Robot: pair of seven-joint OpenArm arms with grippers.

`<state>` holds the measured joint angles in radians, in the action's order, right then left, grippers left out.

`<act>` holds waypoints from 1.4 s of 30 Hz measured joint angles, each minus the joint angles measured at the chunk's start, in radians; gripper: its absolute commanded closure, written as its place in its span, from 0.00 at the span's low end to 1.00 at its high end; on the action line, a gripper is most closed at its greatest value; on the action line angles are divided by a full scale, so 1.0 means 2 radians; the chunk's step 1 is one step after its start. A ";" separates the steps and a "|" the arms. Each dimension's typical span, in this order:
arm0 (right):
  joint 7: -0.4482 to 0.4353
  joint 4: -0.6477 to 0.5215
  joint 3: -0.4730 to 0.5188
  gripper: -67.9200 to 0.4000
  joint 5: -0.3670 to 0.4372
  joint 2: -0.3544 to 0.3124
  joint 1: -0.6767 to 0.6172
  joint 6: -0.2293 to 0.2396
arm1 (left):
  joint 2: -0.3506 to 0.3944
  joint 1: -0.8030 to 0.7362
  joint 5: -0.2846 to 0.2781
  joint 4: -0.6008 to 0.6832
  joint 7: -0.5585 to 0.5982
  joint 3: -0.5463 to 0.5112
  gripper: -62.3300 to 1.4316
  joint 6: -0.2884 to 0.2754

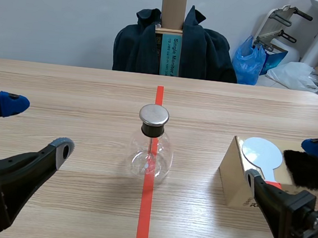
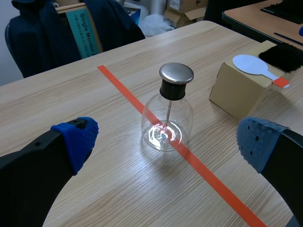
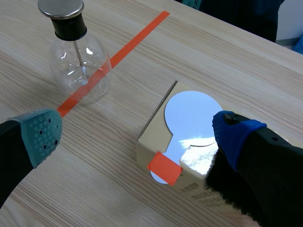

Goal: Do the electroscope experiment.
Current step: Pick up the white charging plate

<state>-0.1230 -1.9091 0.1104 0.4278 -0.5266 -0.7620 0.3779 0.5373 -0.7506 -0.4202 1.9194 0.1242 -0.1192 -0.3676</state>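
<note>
While one flask (image 1: pixel 151 149) stands upright, one box (image 1: pixel 234 181) carries one paddle (image 1: pixel 261 153).

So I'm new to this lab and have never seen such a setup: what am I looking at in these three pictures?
It's a robot with two black arms. One picture looks across the table from between them; the other two come from wrist cameras. The left gripper and right gripper have open fingers and hold nothing. On the orange tape line stands a glass flask with a metal cap. Near the right arm sits a cardboard box with a pale round paddle on top and a black furry piece beside it.
</note>
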 measured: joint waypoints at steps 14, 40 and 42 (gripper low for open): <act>-0.025 0.000 0.000 0.00 -0.008 0.000 0.001 0.000 | 0.000 0.000 0.000 0.000 0.000 0.000 0.00 0.000; -0.026 0.000 0.000 0.00 -0.012 0.000 0.001 0.000 | 0.000 0.000 0.000 0.000 0.000 0.000 0.00 0.000; -0.026 0.000 0.000 0.00 -0.015 0.000 0.001 0.000 | 0.000 0.000 0.000 0.000 0.000 0.000 0.00 0.000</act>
<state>-0.1757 -1.9091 0.1104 0.3977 -0.5266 -0.7597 0.3779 0.5373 -0.7506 -0.4198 1.9194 0.1242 -0.1192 -0.3668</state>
